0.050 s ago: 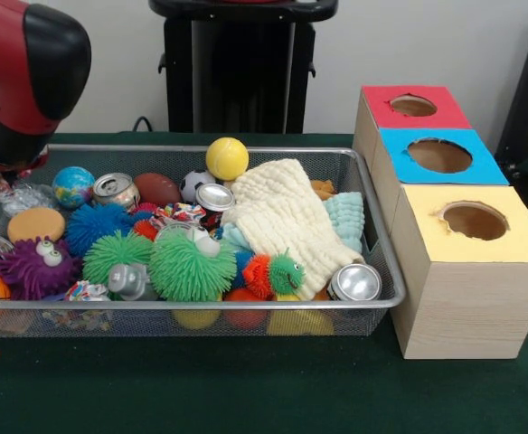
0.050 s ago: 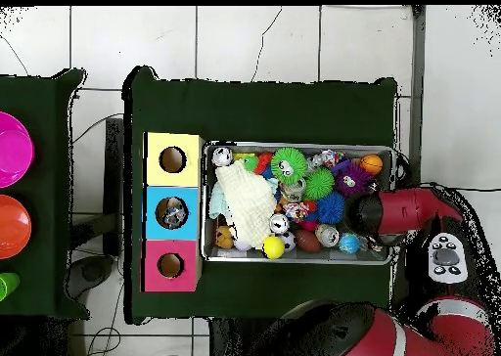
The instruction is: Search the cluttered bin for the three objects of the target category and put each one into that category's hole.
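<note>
Gripper state cannot be told; only the red arm (image 1: 20,72) shows, above the wire bin's (image 1: 386,271) end opposite the three boxes (image 1: 463,271).

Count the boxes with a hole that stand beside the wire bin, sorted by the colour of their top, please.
Red-topped box: 1
Blue-topped box: 1
Yellow-topped box: 1
Total: 3
</note>
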Controlling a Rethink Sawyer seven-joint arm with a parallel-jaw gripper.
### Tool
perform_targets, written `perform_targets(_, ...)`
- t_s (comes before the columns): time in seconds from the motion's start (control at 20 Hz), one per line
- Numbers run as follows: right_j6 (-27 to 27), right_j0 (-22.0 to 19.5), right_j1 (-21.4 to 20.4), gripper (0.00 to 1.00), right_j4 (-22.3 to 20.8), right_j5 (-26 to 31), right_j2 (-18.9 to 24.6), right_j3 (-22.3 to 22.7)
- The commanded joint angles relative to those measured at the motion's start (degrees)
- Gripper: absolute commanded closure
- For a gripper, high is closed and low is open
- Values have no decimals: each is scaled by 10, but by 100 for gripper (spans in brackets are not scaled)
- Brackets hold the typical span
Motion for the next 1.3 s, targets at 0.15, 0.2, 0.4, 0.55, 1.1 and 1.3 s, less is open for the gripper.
perform_targets(0.15, 100, 3, 84, 100, -16, -71, 15, -13)
perform_targets(0.2, 101, 5, 85, 100, -16, -70, 13, -15)
perform_targets(0.4, 102, 15, 88, 100, -28, -73, 2, -19)
perform_targets(0.55, 109, 21, 73, 100, -32, -95, -6, -6)
perform_targets(1.1, 95, 48, -37, 100, 1, -114, -13, 102)
perform_targets(1.3, 98, 52, -36, 100, 13, -128, -11, 100)
